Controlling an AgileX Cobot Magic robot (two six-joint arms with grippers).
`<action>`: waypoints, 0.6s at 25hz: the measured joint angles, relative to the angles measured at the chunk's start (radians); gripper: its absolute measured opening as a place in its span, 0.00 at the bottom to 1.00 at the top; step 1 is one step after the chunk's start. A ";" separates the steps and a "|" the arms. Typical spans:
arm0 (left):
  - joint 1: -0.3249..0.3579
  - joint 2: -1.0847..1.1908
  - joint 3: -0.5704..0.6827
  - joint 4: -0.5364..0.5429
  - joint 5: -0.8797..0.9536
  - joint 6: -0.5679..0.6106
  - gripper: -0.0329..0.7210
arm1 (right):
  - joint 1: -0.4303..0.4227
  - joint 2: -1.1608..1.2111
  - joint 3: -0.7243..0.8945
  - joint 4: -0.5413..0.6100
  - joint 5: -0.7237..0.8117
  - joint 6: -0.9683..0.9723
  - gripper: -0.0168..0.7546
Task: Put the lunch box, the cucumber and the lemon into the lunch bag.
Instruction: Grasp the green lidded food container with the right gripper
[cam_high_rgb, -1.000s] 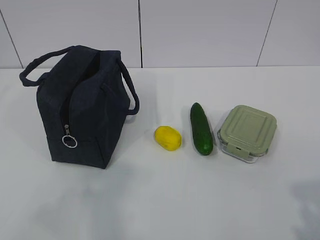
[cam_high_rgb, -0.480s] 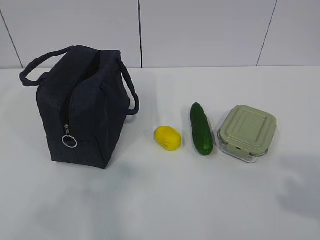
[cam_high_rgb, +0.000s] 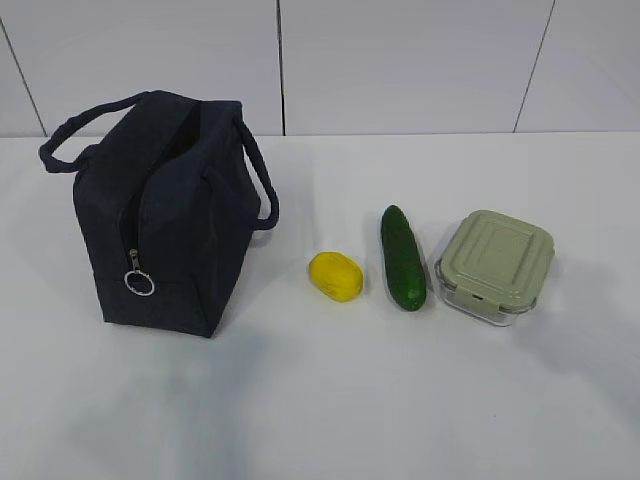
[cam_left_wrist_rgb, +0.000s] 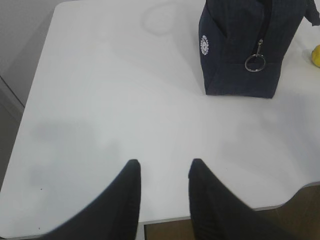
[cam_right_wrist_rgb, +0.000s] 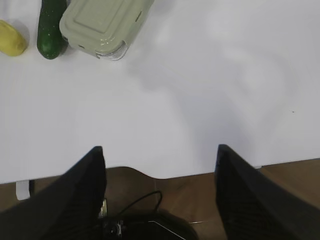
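Outside, the exterior view held no arm: only the lunch bag (cam_high_rgb: 165, 215) at the left of the tabletop (cam_high_rgb: 330, 400), then the lemon (cam_high_rgb: 335, 275), cucumber (cam_high_rgb: 402, 258) and lunch box (cam_high_rgb: 495, 265) rightward. Wrist views alone showed the left end effector (cam_left_wrist_rgb: 162, 172) partly spread and the right end effector (cam_right_wrist_rgb: 160, 155) wide, both gripping nothing, at the near edge.
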 joint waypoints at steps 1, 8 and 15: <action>0.000 0.000 0.000 0.000 0.000 0.000 0.36 | 0.000 0.025 -0.002 0.002 -0.020 0.015 0.69; 0.000 0.000 0.000 0.000 0.000 0.000 0.36 | 0.000 0.252 -0.002 0.085 -0.174 0.061 0.69; 0.000 0.000 0.000 0.000 0.000 0.000 0.36 | 0.000 0.461 -0.004 0.215 -0.312 0.049 0.69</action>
